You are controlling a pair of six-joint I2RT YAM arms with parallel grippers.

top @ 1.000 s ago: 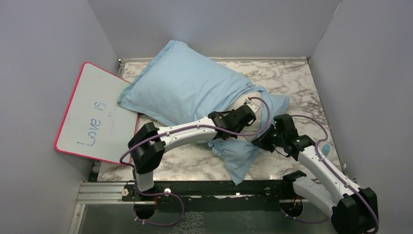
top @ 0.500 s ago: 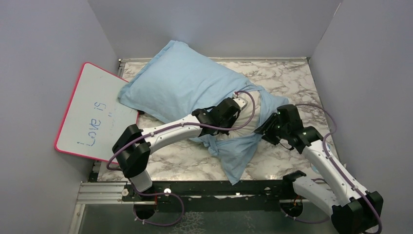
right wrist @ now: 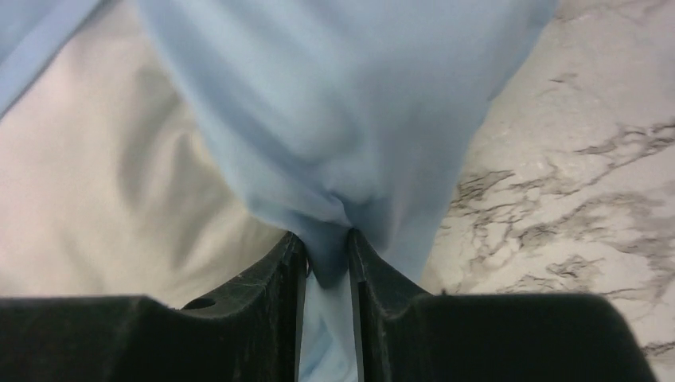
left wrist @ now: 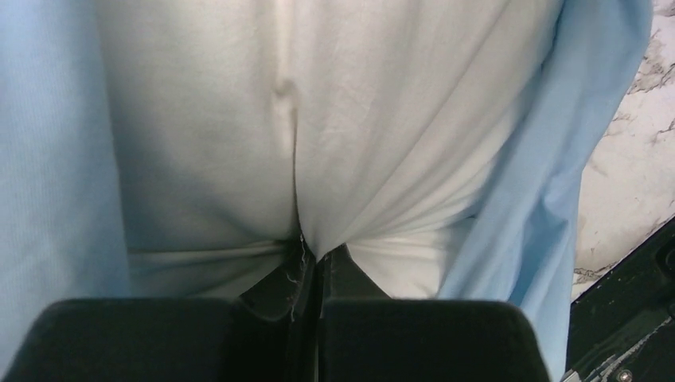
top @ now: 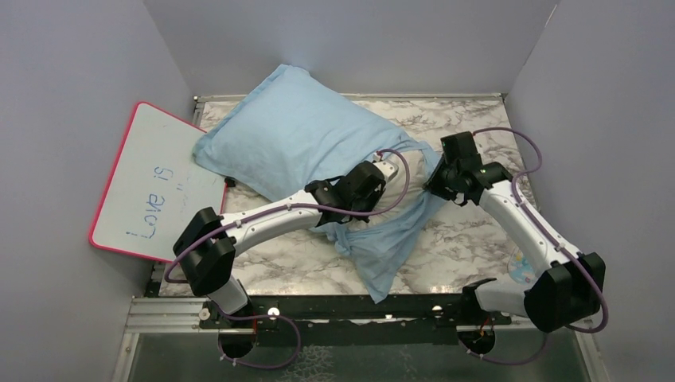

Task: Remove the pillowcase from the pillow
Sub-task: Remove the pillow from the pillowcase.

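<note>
Your left gripper (left wrist: 313, 267) pinches the plump off-white fabric pillow (left wrist: 239, 119); your right gripper (right wrist: 326, 259) clamps a fold of the thin light-blue cloth pillowcase (top: 294, 135), which covers most of the pillow on the marble table (top: 462, 247). Pull too sharply and either thin pinch may slip.

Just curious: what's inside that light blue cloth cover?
An off-white pillow; its near end shows where the pillowcase gapes open. The rest is hidden under the blue cloth.

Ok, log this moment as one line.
left fingers: shut on pillow | right fingers: shut on pillowcase | stage: pillowcase not yet off
</note>
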